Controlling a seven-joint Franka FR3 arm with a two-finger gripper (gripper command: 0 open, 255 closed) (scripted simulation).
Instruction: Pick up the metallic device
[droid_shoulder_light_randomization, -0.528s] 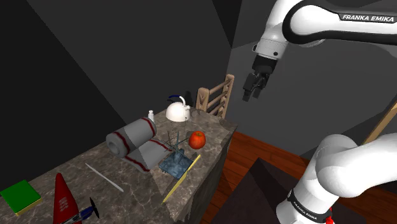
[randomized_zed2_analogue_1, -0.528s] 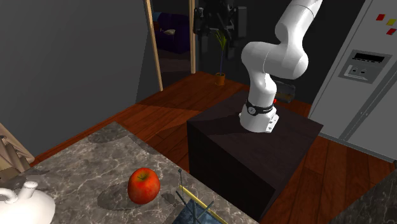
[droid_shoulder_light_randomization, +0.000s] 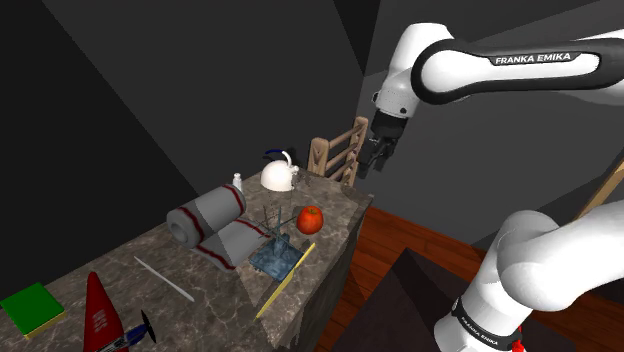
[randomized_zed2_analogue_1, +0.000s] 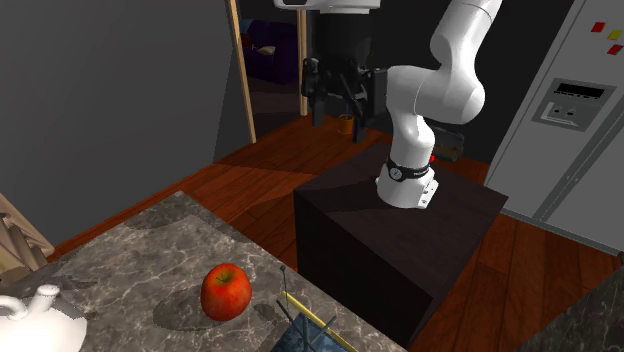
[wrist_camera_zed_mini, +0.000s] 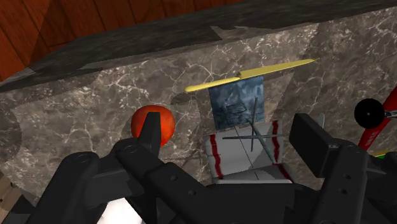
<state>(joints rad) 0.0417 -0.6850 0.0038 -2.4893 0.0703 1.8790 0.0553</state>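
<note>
Blue-grey metal device (wrist_camera_zed_mini: 236, 102) lies well below, centred between my wide-apart jaws, but its thin rods (wrist_camera_zed_mini: 253, 130) could catch a finger, and the red apple (wrist_camera_zed_mini: 167, 121) nearby might get knocked.

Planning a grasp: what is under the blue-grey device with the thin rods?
The device rests on the marble counter, a yellow strip along one edge. Whether the strip runs beneath it is hidden.

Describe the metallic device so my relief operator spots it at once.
On the dark marble counter, find the round red apple near its edge. Just beside it, alongside the long yellow stick, lies the flat blue-grey metallic square; thin dark rods stick up from it, unlike anything nearby.
</note>
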